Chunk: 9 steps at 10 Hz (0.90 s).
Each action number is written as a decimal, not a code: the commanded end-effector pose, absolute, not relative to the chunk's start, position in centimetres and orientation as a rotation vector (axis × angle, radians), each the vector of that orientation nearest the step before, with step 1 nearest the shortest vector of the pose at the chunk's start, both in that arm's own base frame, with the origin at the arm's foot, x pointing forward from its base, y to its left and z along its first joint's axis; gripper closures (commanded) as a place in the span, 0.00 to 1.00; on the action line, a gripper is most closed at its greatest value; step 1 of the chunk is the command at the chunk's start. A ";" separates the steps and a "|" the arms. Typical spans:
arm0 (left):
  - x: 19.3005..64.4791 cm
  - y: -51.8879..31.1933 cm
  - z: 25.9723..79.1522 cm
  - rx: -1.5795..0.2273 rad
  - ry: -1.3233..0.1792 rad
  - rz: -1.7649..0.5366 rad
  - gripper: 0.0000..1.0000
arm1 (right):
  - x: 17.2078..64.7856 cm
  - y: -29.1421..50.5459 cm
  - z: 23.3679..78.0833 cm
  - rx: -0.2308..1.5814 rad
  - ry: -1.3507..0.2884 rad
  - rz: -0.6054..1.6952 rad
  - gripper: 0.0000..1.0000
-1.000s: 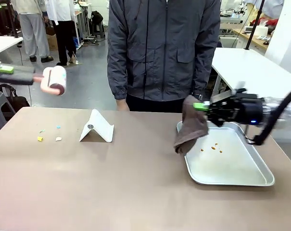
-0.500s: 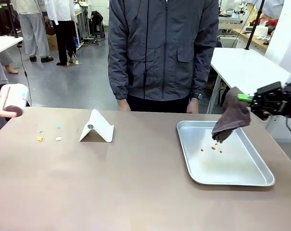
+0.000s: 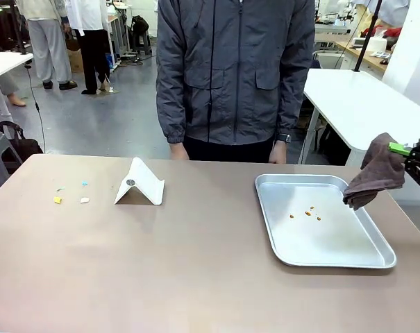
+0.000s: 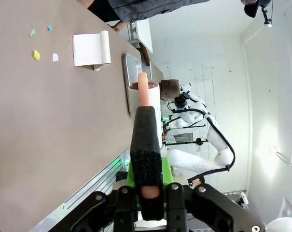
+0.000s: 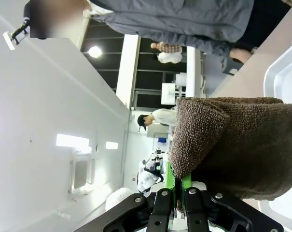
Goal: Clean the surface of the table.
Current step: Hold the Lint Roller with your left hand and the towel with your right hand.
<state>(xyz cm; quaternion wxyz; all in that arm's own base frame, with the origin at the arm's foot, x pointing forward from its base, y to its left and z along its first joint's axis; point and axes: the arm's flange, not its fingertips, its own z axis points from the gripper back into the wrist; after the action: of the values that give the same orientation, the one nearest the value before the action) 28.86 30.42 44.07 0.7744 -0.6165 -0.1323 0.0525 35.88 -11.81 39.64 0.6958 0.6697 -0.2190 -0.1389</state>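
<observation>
The right claw [image 5: 176,187] was pressed together on a fold of a brown cloth [image 5: 237,145], which bunched up ahead of its tips and blocked most of what lay beyond them. In the front view this claw was cut off by the picture's edge, so little more than a green pad and some black body could be seen. The cloth hung from it in the air, above the right rim of a metal tray [image 3: 334,243] and clear of it. A few orange crumbs [image 3: 307,213] lay on the tray floor, off to the side of the hanging cloth. The left claw [image 4: 148,193] was clamped on the dark handle of a lint roller [image 4: 146,106], which stuck straight out past its tips. The roller's drum covered part of the tray's edge behind it. The brown counter [image 4: 49,121] stretched away beside and beyond this claw. Farther out on it stood a white folded card [image 4: 90,48], and near that lay some small coloured scraps [image 4: 36,54], too tiny to identify. A person [image 3: 234,69] stood at the counter's far side, across from both claws, hands mostly hidden behind its edge.
</observation>
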 end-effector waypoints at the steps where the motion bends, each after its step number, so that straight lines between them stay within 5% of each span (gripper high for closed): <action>1: 28.5 29.2 44.9 -1.327 -0.301 0.092 1.00 | 36.0 -11.2 40.0 1.489 -0.474 -0.307 1.00; 9: 28.5 29.2 44.9 -1.327 -0.301 0.092 1.00 | 36.0 -11.2 40.0 1.489 -0.474 -0.307 1.00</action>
<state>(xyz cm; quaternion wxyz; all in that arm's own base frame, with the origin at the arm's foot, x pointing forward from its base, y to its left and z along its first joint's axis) 28.79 29.67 44.76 0.7755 -0.6150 -0.1359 0.0424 36.02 -11.44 39.57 0.6978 0.6696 -0.2151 -0.1363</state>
